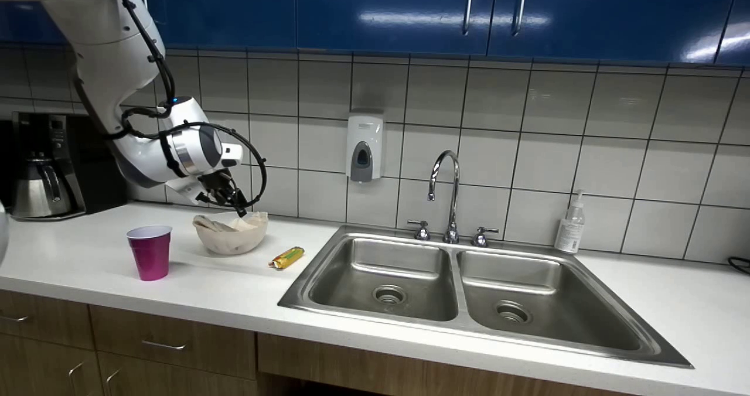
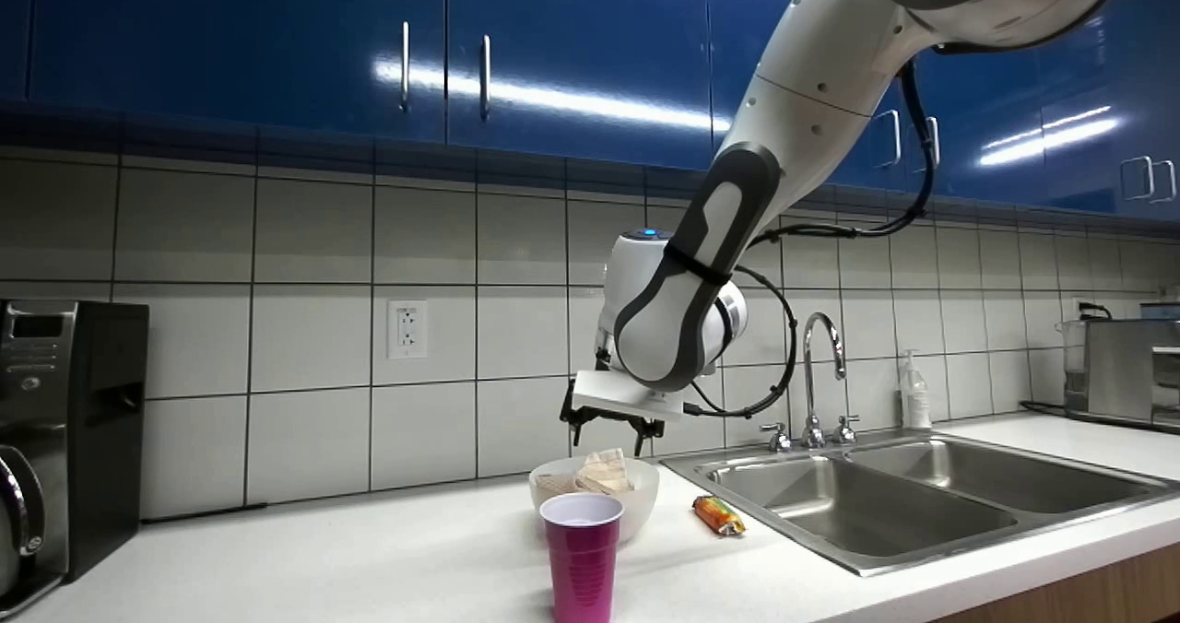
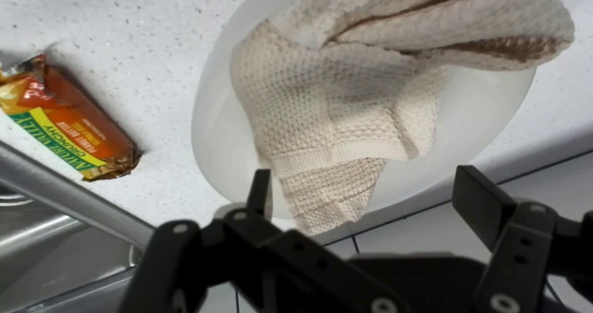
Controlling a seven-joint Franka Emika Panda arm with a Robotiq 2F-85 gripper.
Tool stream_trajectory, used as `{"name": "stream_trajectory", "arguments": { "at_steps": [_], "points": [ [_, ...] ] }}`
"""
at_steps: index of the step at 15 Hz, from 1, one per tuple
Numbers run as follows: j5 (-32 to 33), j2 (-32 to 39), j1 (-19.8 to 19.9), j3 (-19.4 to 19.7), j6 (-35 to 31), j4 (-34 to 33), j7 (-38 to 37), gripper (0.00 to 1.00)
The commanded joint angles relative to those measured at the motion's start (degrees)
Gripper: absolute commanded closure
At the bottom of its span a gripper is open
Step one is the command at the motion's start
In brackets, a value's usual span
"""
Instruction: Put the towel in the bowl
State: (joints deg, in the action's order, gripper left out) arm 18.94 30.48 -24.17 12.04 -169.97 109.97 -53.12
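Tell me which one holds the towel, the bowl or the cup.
The whitish bowl, below the open gripper: the beige towel lies bunched inside it, whereas no towel shows in the magenta cup.

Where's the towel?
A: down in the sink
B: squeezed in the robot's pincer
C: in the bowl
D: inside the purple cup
C, because the wrist view shows the towel lying folded and rumpled in the bowl, while in an exterior view the pincer hangs open above it.
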Motion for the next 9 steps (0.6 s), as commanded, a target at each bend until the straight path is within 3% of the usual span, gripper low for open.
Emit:
{"name": "stream_trajectory", "arguments": {
  "at_steps": [1,9],
  "points": [
    [0.02,-0.93,-1.10,0.84,1.19,-0.22,-1.33,0.00],
    [0.22,-6.72,-1.24,0.15,-2.80,5.98,-0.79,0.00]
  ]
}}
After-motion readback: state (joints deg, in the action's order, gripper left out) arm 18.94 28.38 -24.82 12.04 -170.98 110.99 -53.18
